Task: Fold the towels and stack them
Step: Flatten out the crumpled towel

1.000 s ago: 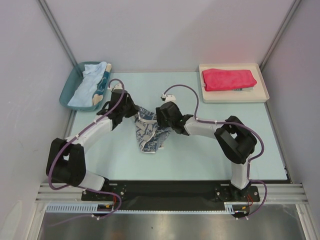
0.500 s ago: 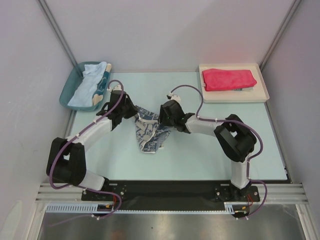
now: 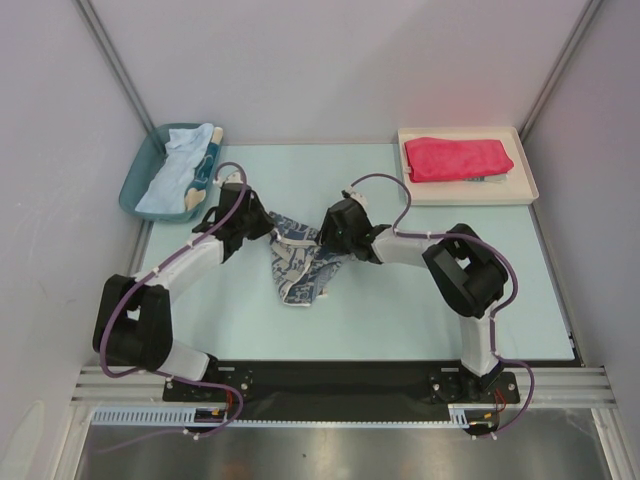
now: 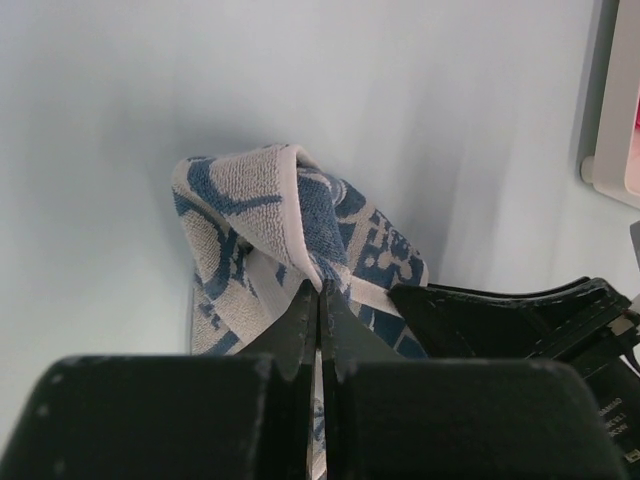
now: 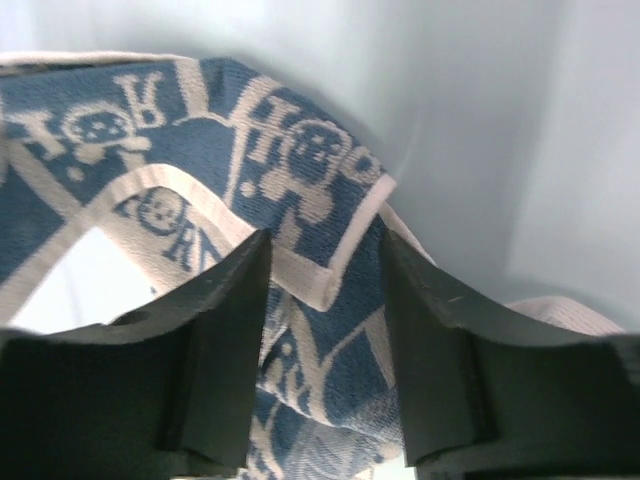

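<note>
- Left claw (image 4: 320, 300) is pinched tight on a bunched edge of the blue-and-white towel (image 4: 262, 205). Right claw (image 5: 322, 265) stands apart, straddling a hemmed corner and not gripping it.
- The towel lies crumpled mid-desk (image 3: 420, 310), between the arms.
- To do this well, seat that corner deep between the right fingers before closing, then draw both corners apart so the cloth spreads flat.
- The teal bin (image 3: 135, 178) holds a pale blue towel (image 3: 175, 172) — the white tray (image 3: 523, 178) holds a folded red-pink towel (image 3: 455, 158).

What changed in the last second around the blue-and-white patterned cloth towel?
The right hand shifted slightly toward its base, its jaws open around a corner of the blue-and-white patterned cloth towel. The left hand stayed clamped on it; the red-pink cloth towel lay unmoved.
</note>
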Controlling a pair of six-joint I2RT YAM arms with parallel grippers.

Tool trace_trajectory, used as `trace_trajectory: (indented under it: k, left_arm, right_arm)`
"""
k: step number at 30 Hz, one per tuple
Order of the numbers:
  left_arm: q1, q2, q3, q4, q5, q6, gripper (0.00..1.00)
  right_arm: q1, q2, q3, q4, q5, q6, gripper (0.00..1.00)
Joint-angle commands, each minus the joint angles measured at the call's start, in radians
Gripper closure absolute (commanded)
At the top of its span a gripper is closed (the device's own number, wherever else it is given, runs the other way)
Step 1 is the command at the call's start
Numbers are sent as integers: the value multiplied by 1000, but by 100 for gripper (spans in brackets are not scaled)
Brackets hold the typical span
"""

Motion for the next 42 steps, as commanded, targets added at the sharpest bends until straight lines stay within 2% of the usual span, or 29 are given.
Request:
trace_trajectory:
  k: [1,6,12,15,17,19,23,34,42]
  left_arm:
    - [15,-9,-19,27,8,3,100]
    - [25,-19,-39,30,5,3,100]
    - [27,-24,-48,28,2,6,100]
    - [29,-27,-52,24,0,6,100]
    - [30,-42,-59,19,3,6,100]
    - [30,-62,-60,13,6,11,100]
    - [30,-180,-65,-18,11,35,100]
    - [19,-605,-89,-93,232,106,100]
    - [-13,-783,90,-180,374,157,100]
  right_arm:
    - [-7,4,10,73,-32,57,50]
    - [-13,-5,-2,95,-50,82,54]
    - [-27,19,2,104,-72,100,70]
    - [-34,11,-2,99,-69,94,83]
    - [-42,-14,-7,72,-52,61,97]
    - [-39,-48,-7,43,-26,27,100]
    - [-39,-207,-16,-31,72,-87,100]
    - [31,-639,39,-297,187,-395,100]
    - [212,-872,168,-425,310,-585,100]
